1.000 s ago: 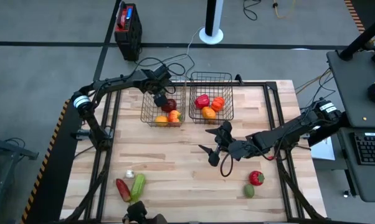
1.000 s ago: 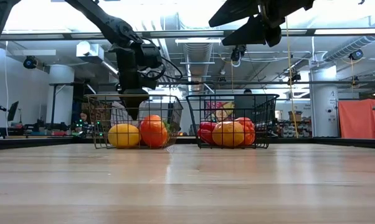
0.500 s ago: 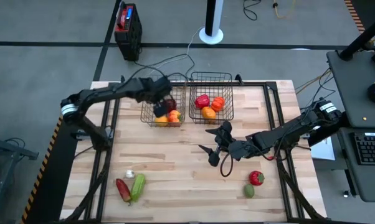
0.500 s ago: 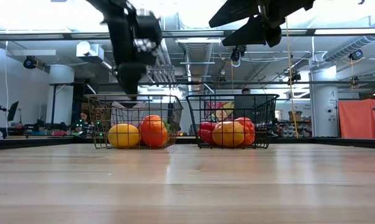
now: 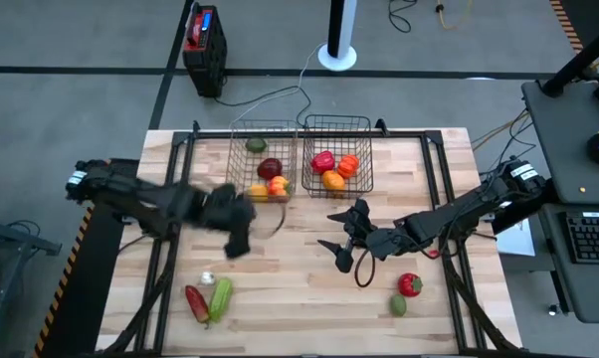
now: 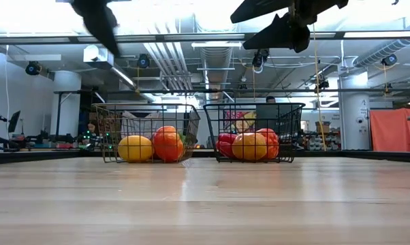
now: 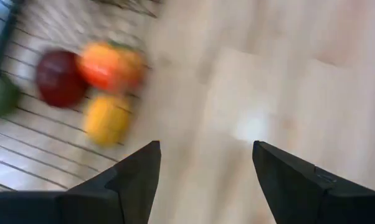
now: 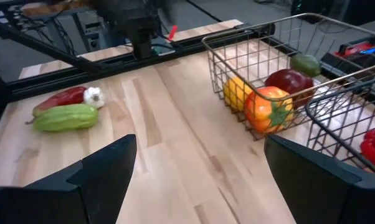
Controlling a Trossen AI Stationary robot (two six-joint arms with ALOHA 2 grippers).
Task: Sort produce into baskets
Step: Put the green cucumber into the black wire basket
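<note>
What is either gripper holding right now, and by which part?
Nothing. The left gripper and the right gripper are both open and empty above the wooden table.

The left arm reaches in from the left edge across the surface [image 5: 280,288], its left gripper [image 5: 238,242] hanging blurred above the left-middle area with the two dark fingers [image 7: 134,180] spread apart and nothing between them. The right arm stretches in from the right edge, bent low, and its right gripper [image 5: 341,251] is poised over the middle of the surface with its fingers [image 8: 106,168] splayed wide and empty.
</note>
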